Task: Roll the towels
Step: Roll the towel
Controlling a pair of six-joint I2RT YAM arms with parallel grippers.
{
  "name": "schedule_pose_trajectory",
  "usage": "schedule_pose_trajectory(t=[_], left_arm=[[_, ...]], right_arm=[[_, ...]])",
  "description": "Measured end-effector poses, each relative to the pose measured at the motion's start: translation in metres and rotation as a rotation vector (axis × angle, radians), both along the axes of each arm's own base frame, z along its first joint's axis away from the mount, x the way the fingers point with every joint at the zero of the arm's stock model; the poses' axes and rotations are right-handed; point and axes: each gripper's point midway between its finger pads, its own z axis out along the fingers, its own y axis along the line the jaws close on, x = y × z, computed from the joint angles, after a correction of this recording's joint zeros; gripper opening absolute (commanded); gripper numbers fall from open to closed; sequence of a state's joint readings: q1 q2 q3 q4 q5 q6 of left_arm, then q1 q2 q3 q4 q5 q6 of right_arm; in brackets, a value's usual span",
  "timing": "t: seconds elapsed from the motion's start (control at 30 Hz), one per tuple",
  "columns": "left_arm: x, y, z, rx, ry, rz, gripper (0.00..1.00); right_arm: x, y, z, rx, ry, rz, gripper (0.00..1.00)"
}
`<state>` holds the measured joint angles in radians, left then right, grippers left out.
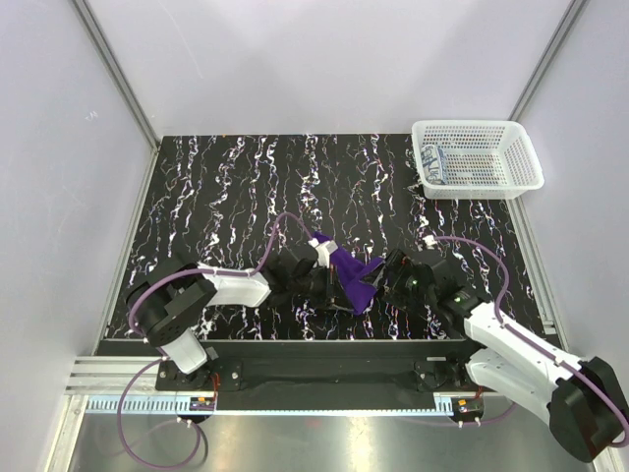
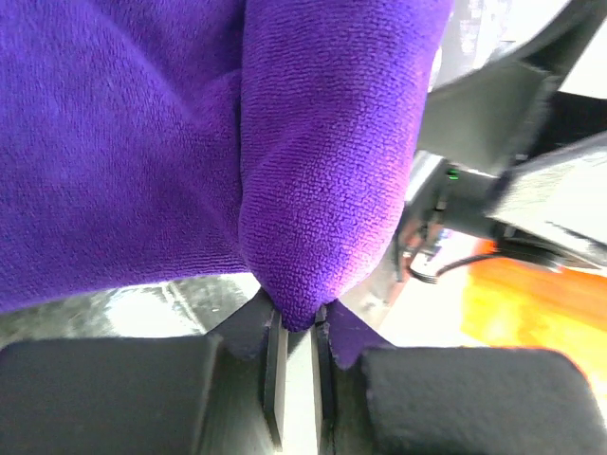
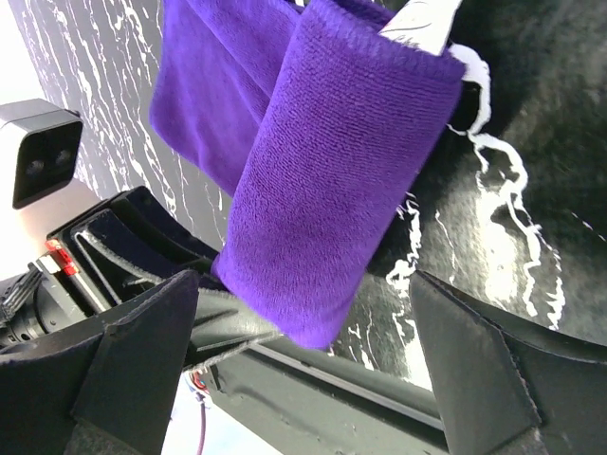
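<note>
Closest in, the left gripper [image 2: 299, 327] is nearly shut on a thin fold of the purple towel [image 2: 322, 171]. That towel sits around the middle of the surface [image 1: 246, 187], toward its near edge, loosely folded rather than rolled. So small a bite could slip and let the folds fall open. Facing it, the right gripper [image 3: 313, 332] stands wide open and empty, just beside the towel; the two could knock together if either pushes in. Room is tight along the near edge, with bare surface farther back and to the left. The patterned towel [image 1: 435, 162] lies in the basket [image 1: 477, 157] at the far right.
</note>
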<state>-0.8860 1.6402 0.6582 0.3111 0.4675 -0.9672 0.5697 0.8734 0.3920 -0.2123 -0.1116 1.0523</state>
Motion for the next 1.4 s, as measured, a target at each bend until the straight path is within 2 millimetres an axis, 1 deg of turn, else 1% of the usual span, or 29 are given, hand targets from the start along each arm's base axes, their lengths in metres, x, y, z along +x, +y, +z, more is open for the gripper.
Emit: schedule_pose_trajectory(t=[0.1,0.27,0.4,0.53,0.67,0.7,0.77,0.8,0.83,0.9,0.93,0.97,1.1,1.2,1.23,1.33,1.4], left_arm=[[0.000,-0.002,0.003,-0.045,0.039,0.006,0.00],[-0.001,-0.004,0.004,-0.084,0.088,0.011,0.00],[-0.002,-0.004,0.007,-0.117,0.112,0.016,0.00],[-0.005,-0.003,0.004,-0.139,0.143,0.025,0.00],[-0.008,-0.003,0.001,-0.160,0.176,0.037,0.00],[-0.009,-0.003,0.001,-0.167,0.183,0.041,0.00],[-0.010,-0.002,0.000,-0.180,0.195,0.048,0.00],[-0.010,-0.002,0.000,-0.187,0.200,0.052,0.00],[-0.010,-0.001,0.000,-0.192,0.207,0.056,0.00],[-0.011,0.000,-0.001,-0.200,0.214,0.061,0.16],[-0.012,0.000,-0.001,-0.203,0.217,0.061,0.25],[-0.012,0.000,-0.002,-0.204,0.220,0.062,0.41],[-0.013,0.000,-0.002,-0.206,0.221,0.054,0.61],[-0.015,0.005,-0.005,-0.171,0.211,0.051,0.69],[-0.016,0.008,-0.006,-0.151,0.202,0.054,0.70],[-0.012,0.016,0.004,-0.103,0.123,0.057,0.72],[-0.003,0.018,0.019,-0.054,0.025,0.066,0.72]], right_arm=[[0.004,0.004,-0.003,0.006,-0.001,0.005,0.98],[0.010,0.008,-0.011,0.010,-0.008,0.005,0.88],[0.013,0.010,-0.021,0.007,-0.002,0.006,0.85],[0.015,0.013,-0.029,0.010,0.002,0.011,0.81],[0.018,0.015,-0.033,0.015,-0.001,0.015,0.74],[0.018,0.016,-0.033,0.017,-0.001,0.017,0.68],[0.018,0.018,-0.033,0.024,-0.003,0.023,0.65],[0.019,0.019,-0.034,0.026,-0.002,0.026,0.59],[0.019,0.019,-0.034,0.029,-0.004,0.030,0.56],[0.018,0.021,-0.035,0.034,-0.003,0.035,0.48],[0.018,0.021,-0.035,0.036,-0.001,0.039,0.47],[0.018,0.021,-0.035,0.038,-0.002,0.040,0.47],[0.017,0.021,-0.036,0.037,-0.002,0.041,0.43],[0.016,0.021,-0.037,0.031,0.003,0.043,0.43],[0.015,0.020,-0.038,0.027,0.007,0.045,0.43],[0.013,0.020,-0.040,0.015,0.019,0.049,0.43],[0.013,0.020,-0.039,0.007,0.024,0.055,0.42]])
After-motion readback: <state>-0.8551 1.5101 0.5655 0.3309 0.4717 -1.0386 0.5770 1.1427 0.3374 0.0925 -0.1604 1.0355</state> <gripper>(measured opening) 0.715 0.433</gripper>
